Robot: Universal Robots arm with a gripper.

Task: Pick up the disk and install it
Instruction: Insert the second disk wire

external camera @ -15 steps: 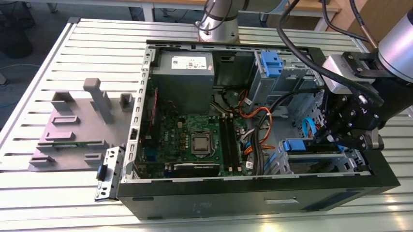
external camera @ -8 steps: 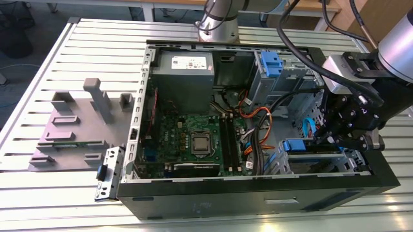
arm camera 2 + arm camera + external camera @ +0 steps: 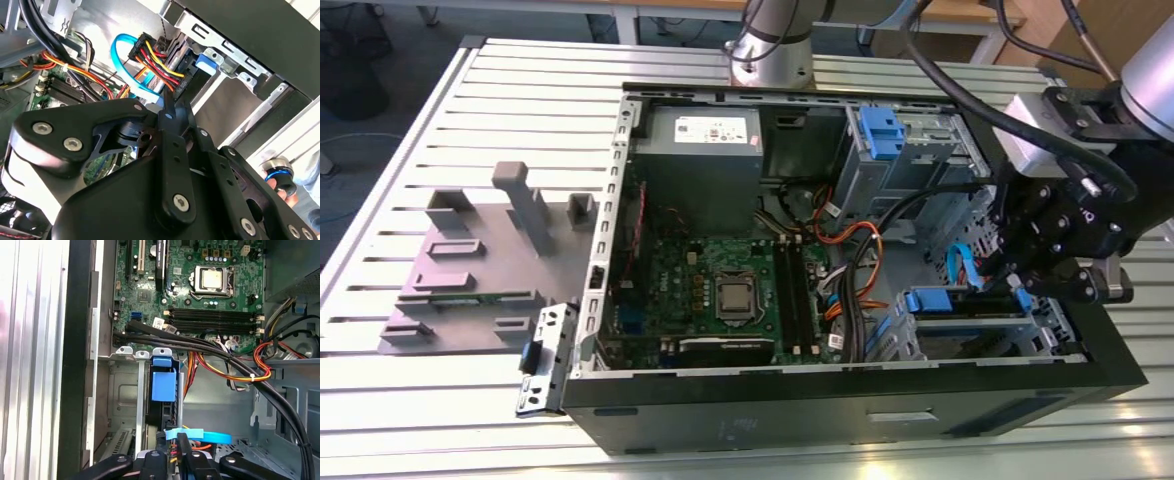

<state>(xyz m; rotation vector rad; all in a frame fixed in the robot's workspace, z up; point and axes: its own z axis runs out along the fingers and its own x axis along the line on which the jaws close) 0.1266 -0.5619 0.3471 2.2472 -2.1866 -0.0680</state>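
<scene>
Hovering over the open case (image 3: pixel 854 400), the end effector (image 3: pixel 1047 285), its grip state impossible to tell, sits just above the disk (image 3: pixel 163 385), which stands edgewise in the drive cage (image 3: pixel 125 390) with its long axis running away from the end effector toward the motherboard (image 3: pixel 200 295).

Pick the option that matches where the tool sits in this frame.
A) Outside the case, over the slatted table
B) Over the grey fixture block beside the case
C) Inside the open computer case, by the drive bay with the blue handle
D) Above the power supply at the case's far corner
C: in the exterior view the tool reaches into the open computer case right next to the drive bay's blue handle, far from the grey fixture block.
</scene>
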